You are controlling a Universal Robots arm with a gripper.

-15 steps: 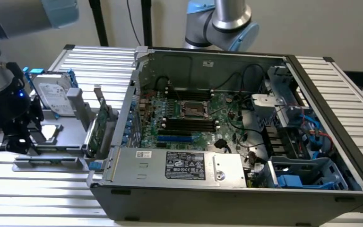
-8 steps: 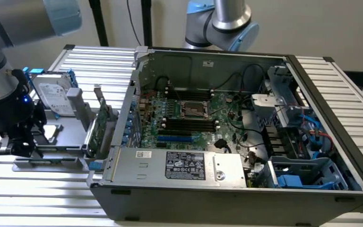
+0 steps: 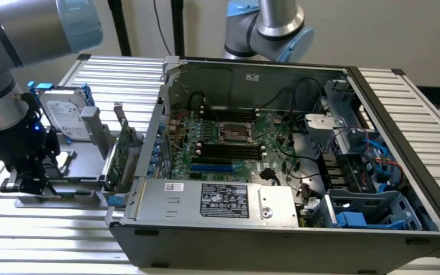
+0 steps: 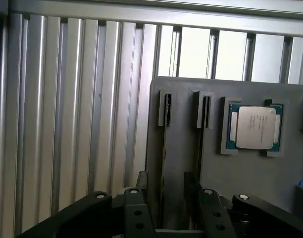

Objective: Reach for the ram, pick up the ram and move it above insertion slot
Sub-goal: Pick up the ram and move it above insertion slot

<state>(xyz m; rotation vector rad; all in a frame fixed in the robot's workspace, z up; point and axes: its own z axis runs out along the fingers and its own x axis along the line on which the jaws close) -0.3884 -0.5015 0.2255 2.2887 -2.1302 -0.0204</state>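
The end effector [image 4: 166, 182], fingers [image 4: 141, 179] apart, hangs low over a grey holder [image 4: 215, 173] on the ribbed tabletop [image 4: 67, 124]. It straddles the ram [image 4: 167, 110], which stands edge-on in a holder groove. A second stick [image 4: 206, 111] and a CPU [image 4: 254, 127] sit beside it. The holder lies on the exterior view's left, near the open case [image 3: 281, 240]. The reach looks nearly complete. Nothing is clamped or lifted yet, and the ram is well apart from the motherboard slots [image 3: 228, 150].

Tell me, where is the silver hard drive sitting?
On the exterior view's left, the hard drive stands upright outside the open computer case, beside the upright green expansion card.
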